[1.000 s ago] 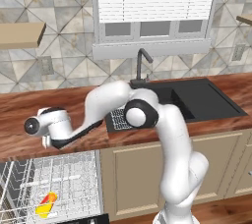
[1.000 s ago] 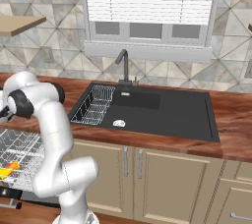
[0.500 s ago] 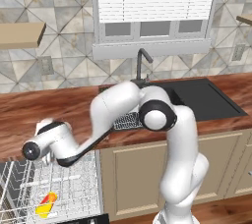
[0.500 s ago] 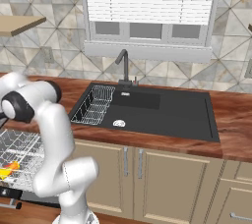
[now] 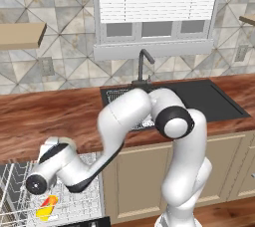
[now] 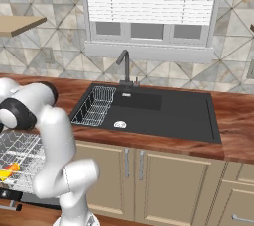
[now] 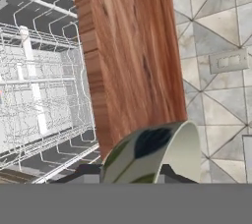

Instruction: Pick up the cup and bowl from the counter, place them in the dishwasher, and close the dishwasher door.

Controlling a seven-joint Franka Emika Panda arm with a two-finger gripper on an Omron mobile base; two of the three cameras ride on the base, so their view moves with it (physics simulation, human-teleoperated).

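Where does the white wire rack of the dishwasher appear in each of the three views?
Left base view: the white wire rack is in the lower left corner.
Right base view: at the lower left edge.
Hand view: across the left half.
Shared landmark: the reddish-brown wood-grain counter borders the rack in every view.

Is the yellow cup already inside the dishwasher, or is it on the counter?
Inside. The cup lies tipped on the white rack of the dishwasher, below the counter.
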